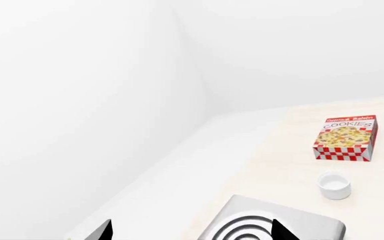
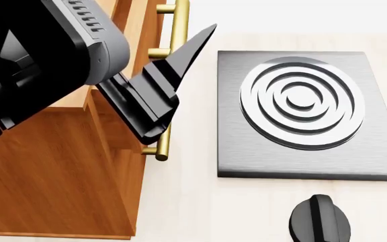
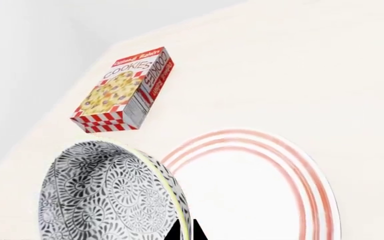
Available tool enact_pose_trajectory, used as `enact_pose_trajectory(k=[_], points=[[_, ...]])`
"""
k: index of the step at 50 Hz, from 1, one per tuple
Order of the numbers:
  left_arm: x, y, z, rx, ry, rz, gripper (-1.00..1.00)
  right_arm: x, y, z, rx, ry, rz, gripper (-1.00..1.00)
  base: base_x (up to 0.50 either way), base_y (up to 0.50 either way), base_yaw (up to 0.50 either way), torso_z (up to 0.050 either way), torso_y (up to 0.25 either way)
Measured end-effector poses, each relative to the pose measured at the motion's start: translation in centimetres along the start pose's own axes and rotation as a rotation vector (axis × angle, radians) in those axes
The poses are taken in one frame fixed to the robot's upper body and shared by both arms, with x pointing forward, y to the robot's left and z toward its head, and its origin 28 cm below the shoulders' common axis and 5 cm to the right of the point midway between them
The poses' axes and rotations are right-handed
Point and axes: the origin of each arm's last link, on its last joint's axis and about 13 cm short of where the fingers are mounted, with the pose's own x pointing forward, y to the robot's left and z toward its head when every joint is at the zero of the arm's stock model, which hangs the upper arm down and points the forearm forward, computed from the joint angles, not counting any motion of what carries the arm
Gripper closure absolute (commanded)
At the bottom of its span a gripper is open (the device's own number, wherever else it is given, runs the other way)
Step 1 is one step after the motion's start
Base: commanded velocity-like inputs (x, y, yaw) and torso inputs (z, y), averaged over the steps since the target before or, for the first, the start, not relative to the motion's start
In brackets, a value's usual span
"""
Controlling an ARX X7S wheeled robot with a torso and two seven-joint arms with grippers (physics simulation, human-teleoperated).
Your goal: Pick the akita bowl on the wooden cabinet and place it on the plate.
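Observation:
In the right wrist view the akita bowl [image 3: 105,195], white with a dense dark floral pattern and a cream rim, hangs tilted on its side. My right gripper [image 3: 186,231] is shut on the bowl's rim, one dark fingertip on each side of it. Right beside the bowl lies the white plate [image 3: 292,170] with thin red rings, on the pale counter. The wooden cabinet [image 2: 52,171] with its brass handle [image 2: 170,30] fills the left of the head view. My left gripper [image 1: 192,231] is open and empty; its arm [image 2: 39,55] hangs in front of the cabinet.
A grey stove plate [image 2: 375,151] with a ringed burner [image 2: 302,101] lies right of the cabinet, with a black knob [image 2: 320,219] in front of it. A red cookies box [image 3: 124,92] lies beyond the plate. A small white cup [image 1: 333,184] stands near that box.

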Motion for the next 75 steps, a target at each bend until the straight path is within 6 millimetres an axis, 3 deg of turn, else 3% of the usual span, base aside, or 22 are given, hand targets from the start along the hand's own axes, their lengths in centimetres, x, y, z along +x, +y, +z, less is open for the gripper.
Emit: enact_pose_trajectory(k=[38,75], points=[[0.0,-0.1,-0.6,-0.011,0.009,-0.001,-1.0,2.1,-1.3,-2.4,-0.085,0.057,-0.088,1.0,0.0,0.0,0.0,0.0,0.0],[0.2,-0.2,-1.2,-0.021,0.015,-0.005,-1.0,3.3,-1.5,-3.0,-0.046,0.096,-0.117,1.0,0.0,0.0,0.0,0.0,0.0]])
